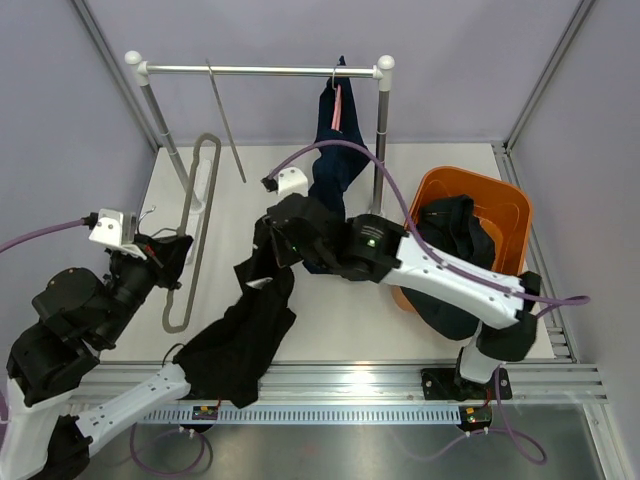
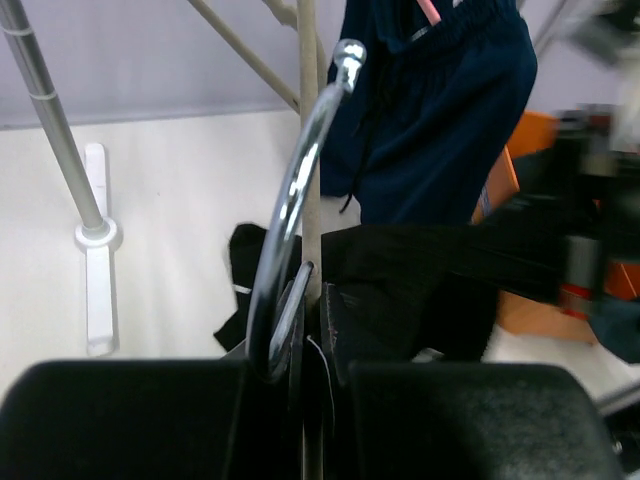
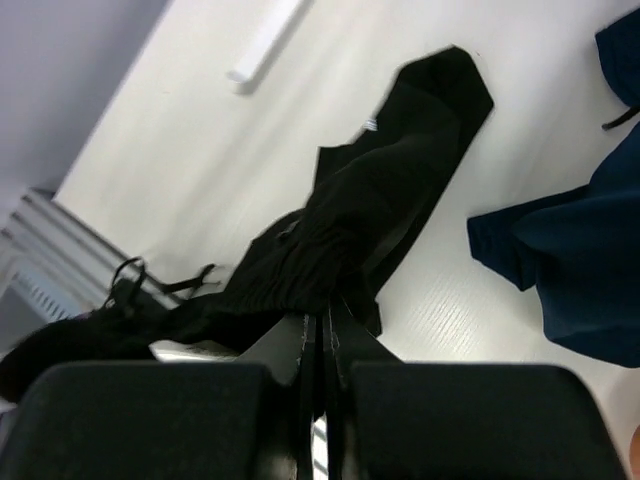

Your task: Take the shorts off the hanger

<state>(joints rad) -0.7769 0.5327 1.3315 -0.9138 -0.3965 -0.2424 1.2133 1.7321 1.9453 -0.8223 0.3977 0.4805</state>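
Closed left gripper point(image 2: 312, 300) clamps chrome wire hanger hook point(image 2: 300, 170) — right gripper point(image 3: 320, 325) pinches limp black cloth shorts point(image 3: 370, 230).
Shorts sag onto white table point(image 3: 200, 150) between arms — soft, light; gathered waistband judged the best hold.

A lab test cell: grey wall panels point(image 1: 300, 30), aluminium rail point(image 1: 400, 378), white tabletop point(image 1: 340, 320).

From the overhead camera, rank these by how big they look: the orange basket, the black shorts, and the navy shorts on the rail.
1. orange basket and black shorts: about alike, so not ranked against each other.
2. navy shorts: smallest, though they hang and are seen foreshortened from above.
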